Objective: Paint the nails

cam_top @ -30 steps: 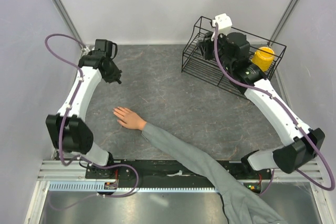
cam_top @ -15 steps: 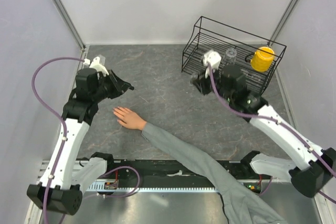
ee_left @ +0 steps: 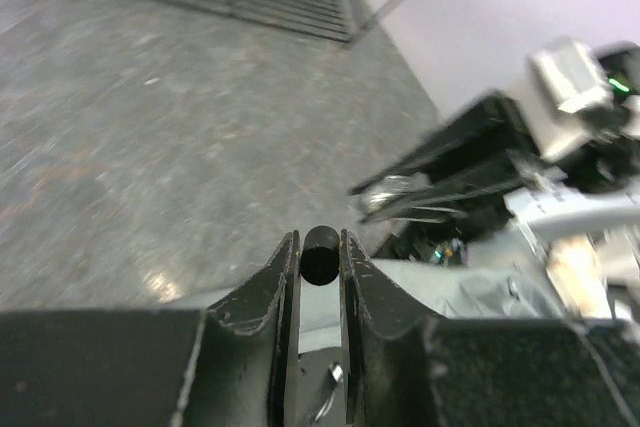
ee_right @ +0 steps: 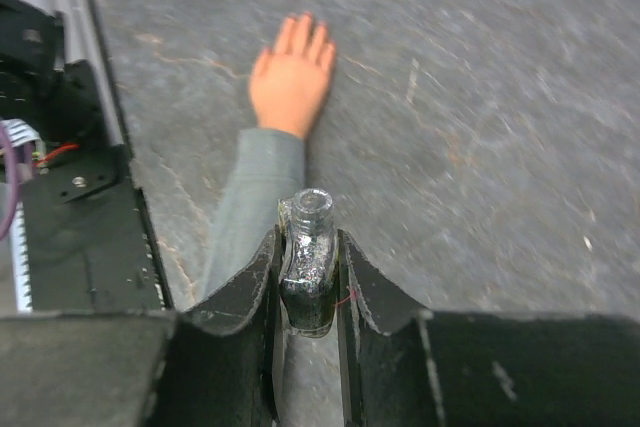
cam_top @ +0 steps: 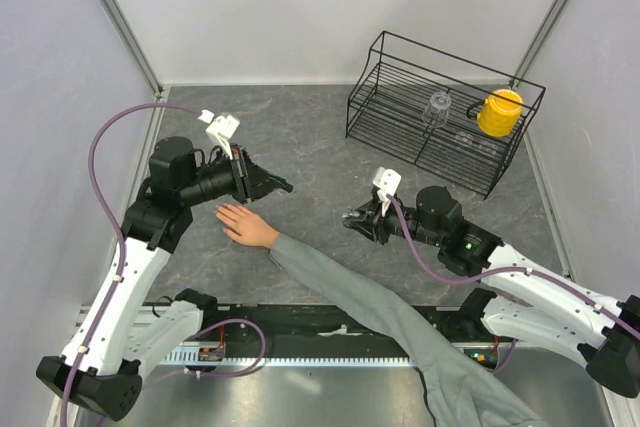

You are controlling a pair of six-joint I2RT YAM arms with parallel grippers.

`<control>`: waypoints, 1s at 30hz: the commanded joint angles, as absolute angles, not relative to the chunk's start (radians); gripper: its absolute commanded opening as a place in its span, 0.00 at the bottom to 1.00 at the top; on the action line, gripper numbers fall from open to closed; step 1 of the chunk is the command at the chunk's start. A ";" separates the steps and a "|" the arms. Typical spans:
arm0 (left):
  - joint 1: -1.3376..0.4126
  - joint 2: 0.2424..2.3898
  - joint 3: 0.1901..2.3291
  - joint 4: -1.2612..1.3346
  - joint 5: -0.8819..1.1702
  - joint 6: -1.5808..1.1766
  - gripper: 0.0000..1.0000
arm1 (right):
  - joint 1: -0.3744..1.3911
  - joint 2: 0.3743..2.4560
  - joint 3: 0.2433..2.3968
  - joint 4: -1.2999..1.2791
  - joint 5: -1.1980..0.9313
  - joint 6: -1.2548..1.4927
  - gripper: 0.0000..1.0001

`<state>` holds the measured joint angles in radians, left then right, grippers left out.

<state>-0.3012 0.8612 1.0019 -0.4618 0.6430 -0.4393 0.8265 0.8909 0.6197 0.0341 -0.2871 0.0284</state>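
Note:
A bare human hand (cam_top: 241, 222) lies flat on the grey table, its grey sleeve (cam_top: 350, 292) running to the near edge. The nails (ee_right: 301, 31) are tiny, pale and barely distinct at the fingertips. My left gripper (cam_top: 278, 187) hovers just behind the hand, shut on a small black cap (ee_left: 320, 253). My right gripper (cam_top: 352, 219) is to the right of the hand and above the sleeve (ee_right: 250, 197). It is shut on a dark glittery bottle (ee_right: 305, 257) with an open neck. In the right wrist view the hand (ee_right: 292, 77) lies ahead of the bottle.
A black wire basket (cam_top: 372, 107) stands at the back right, holding a yellow mug (cam_top: 500, 112) and a clear glass (cam_top: 438, 105). Walls close in the table on three sides. A metal rail (cam_top: 300, 332) runs along the near edge.
Both arms have swung in towards the hand: the left from the back-left corner, the right from the basket. Both grippers stayed shut on what they hold.

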 commanded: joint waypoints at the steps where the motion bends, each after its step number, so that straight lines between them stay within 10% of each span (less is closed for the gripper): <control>1: -0.382 0.870 1.118 -0.449 0.784 -0.353 0.02 | 0.830 0.926 0.676 0.155 -0.439 -0.026 0.00; 30: -0.802 0.960 1.226 -0.509 0.434 -0.169 0.02 | 0.865 0.963 0.718 0.135 -0.580 -0.025 0.00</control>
